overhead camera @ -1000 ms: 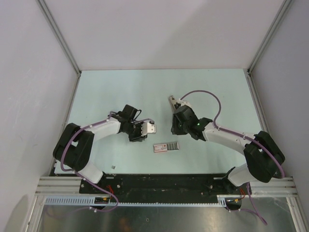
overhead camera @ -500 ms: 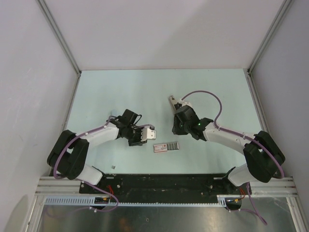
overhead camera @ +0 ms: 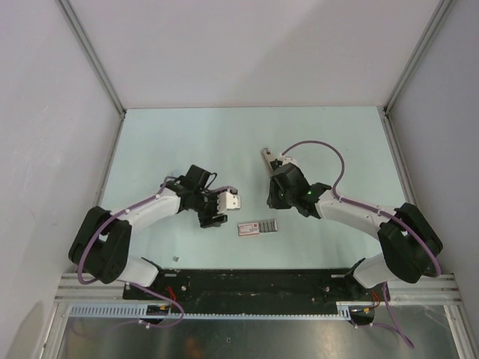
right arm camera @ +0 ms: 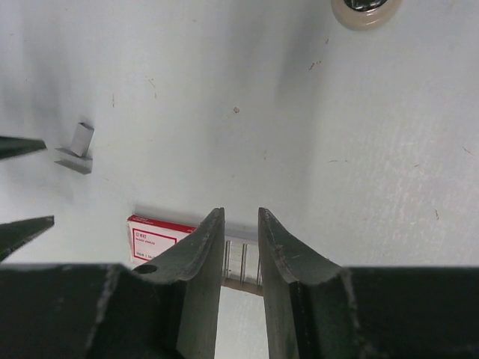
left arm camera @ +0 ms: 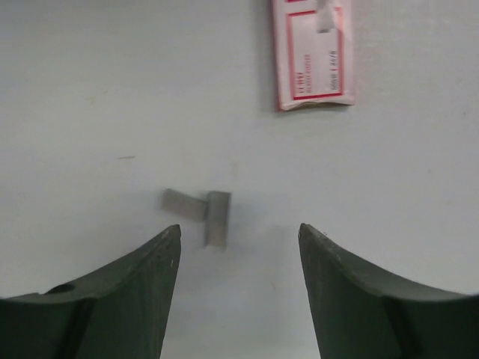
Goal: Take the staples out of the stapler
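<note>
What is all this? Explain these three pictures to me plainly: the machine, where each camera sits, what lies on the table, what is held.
This is a robot: a left arm and a right arm bolted at the near edge of a pale table. The wide picture comes from a fixed camera above and behind them. The other two come from a camera on each wrist, so the dark prongs at the bottom are that arm's own fingers. On the table lie a flat red-and-white box and two short strips of staples. The left end effector is open and empty, above the staples. The right end effector hangs above the box, fingers close together; whether it grips anything is not clear.
</note>
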`<state>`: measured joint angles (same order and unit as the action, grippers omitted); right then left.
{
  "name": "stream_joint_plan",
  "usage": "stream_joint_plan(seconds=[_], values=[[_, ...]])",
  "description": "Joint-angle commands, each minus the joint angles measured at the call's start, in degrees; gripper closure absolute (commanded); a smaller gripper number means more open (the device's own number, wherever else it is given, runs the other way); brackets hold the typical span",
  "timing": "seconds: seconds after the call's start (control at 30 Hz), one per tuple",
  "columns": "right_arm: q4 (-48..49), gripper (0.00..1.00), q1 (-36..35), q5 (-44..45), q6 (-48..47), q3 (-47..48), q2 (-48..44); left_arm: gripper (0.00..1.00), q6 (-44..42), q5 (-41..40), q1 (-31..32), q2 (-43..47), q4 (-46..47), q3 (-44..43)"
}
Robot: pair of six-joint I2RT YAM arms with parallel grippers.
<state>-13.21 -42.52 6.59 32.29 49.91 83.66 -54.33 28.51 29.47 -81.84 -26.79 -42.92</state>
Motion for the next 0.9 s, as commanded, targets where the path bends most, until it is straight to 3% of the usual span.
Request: stream_joint_plan(seconds=[0.0, 0.27, 0.87], values=[[2.0, 0.7, 0.2, -0.4, -0.9, -0.1, -1.8, 0.29, 2.8, 2.9, -2.6, 1.4, 0.2, -4.9], [2.0, 0.7, 0.5, -0.4, -1.1, -0.6, -2.3, 0.28, 3.2, 2.7, -3.9, -5.0, 0.1, -6.9], [2.3, 0.7, 2.2, -1.7, -1.6, -1.8, -3.2, 0.34, -0.5, 3.0, -3.4, -8.7, -4.3, -6.9]])
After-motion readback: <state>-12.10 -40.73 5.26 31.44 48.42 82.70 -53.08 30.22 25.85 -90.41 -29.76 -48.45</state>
